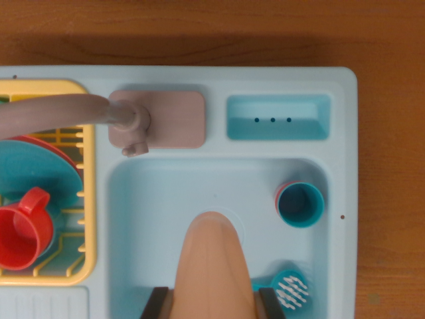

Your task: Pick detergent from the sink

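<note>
The detergent is a peach-coloured bottle (212, 259) with a rounded lower end, filling the lower middle of the wrist view over the pale blue sink basin (153, 199). My gripper (212, 306) is at the bottom edge. Its two dark fingers (154, 304) press against the bottle's left and right sides, so it is shut on the bottle. The bottle's lower end is in view, held up over the basin floor.
A teal cup (300, 205) stands at the basin's right wall, with a teal brush (291, 290) below it. The grey faucet (66, 111) reaches left over a yellow dish rack (73, 199) holding a red mug (23, 229). A soap tray (279, 118) lies behind the basin, and a wooden table (385, 40) surrounds the sink.
</note>
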